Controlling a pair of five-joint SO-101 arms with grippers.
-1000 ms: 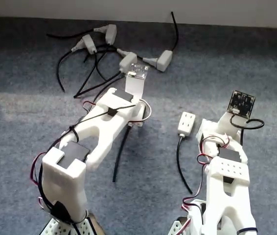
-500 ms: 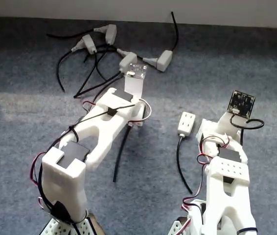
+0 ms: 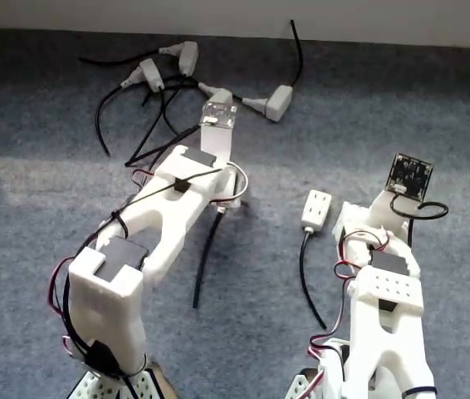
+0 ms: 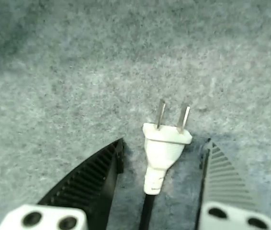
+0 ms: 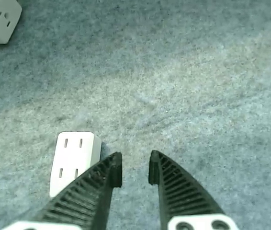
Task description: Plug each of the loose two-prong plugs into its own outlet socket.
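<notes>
Between spread left tool (image 4: 163, 144) jaws: plug (image 4: 164, 154), cord (image 4: 147, 214) cropped.

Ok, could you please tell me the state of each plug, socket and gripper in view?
Two-prong plug: unplugged, lying flat on the carpet, prongs bare.
Left gripper: open, fingers either side of the two-prong plug, not touching it.
Outlet socket: face up, slots empty.
Right gripper: slightly open, empty, beside the outlet socket.
</notes>
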